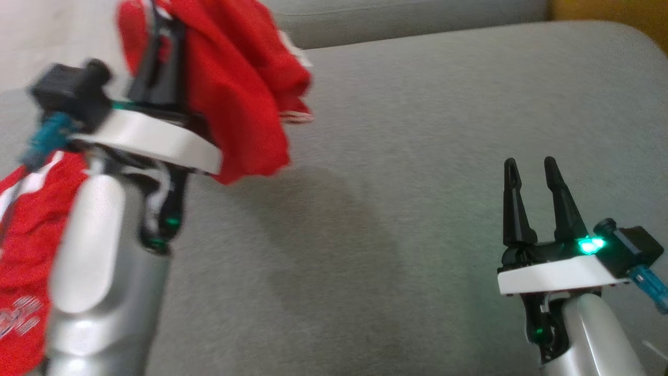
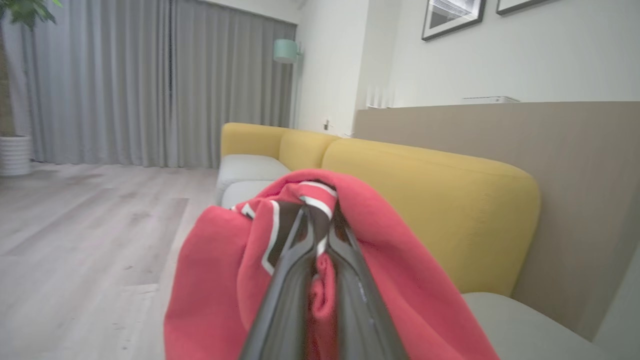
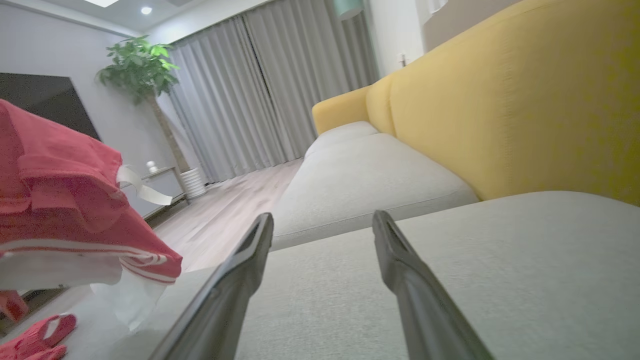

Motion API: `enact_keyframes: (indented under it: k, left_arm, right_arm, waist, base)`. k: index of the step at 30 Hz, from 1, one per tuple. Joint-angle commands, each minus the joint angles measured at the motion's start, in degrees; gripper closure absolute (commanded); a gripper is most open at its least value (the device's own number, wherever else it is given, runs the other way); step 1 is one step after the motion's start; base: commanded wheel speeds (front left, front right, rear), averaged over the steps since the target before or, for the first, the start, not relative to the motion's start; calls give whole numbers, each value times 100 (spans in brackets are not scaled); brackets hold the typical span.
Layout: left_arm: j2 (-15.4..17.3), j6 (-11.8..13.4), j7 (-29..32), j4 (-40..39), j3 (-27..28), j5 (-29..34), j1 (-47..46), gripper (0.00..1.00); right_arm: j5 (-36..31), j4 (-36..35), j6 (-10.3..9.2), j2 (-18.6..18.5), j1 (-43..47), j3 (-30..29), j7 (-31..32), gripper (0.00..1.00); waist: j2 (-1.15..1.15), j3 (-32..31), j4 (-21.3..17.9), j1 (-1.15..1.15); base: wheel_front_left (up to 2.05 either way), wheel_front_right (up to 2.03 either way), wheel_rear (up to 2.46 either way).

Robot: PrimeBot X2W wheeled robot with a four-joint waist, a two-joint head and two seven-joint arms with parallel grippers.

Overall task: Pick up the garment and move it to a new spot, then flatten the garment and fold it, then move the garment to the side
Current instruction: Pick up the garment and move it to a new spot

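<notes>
The garment [image 1: 240, 89] is red cloth with white stripes, lifted off the grey sofa seat [image 1: 417, 130] at the upper left of the head view. My left gripper [image 1: 162, 31] is shut on it, and folds drape over both fingers in the left wrist view, where the garment [image 2: 400, 280] hangs down past the gripper [image 2: 317, 225]. More red cloth [image 1: 31, 245] trails beside my left forearm. My right gripper [image 1: 529, 169] stands open and holds nothing at the lower right, low over the seat. In the right wrist view the gripper [image 3: 322, 225] points along the cushion, with the garment [image 3: 65, 200] hanging at the left.
A yellow sofa back [image 3: 500, 100] runs along the far side of the grey cushions [image 3: 360, 175]. Beyond the sofa's end lie a wooden floor [image 2: 75, 225], grey curtains [image 2: 125, 85] and a potted plant [image 3: 145, 75]. A seam [image 1: 407, 31] divides the seat cushion from the one behind.
</notes>
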Motion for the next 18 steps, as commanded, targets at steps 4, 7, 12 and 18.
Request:
enact_keyframes:
  k: [4,7,12,18]
  left_arm:
    - [-270,99,-101,26,-73,-7,-184,100]
    - [-520,236,-333,387,-143,-78,-293,0]
    - [-652,304,-848,927,-271,-65,-426,0]
    - [-415,246,-1375,1230,-158,10,-181,0]
  right_arm:
    - [63,-283,-4,-31,-349,147,-62,0]
    - [72,-307,-4,-31,-421,172,-62,0]
    - [133,-346,-4,-31,-489,148,-62,0]
    - [72,-356,-4,-31,-355,-15,-62,0]
  waist:
    - [0,173,-750,0]
    - [0,306,-1024,0]
    - [0,422,-1229,0]
    - [0,348,-952,0]
  base:
    - [0,0,0]
    - [0,0,0]
    - [0,0,0]
    - [0,0,0]
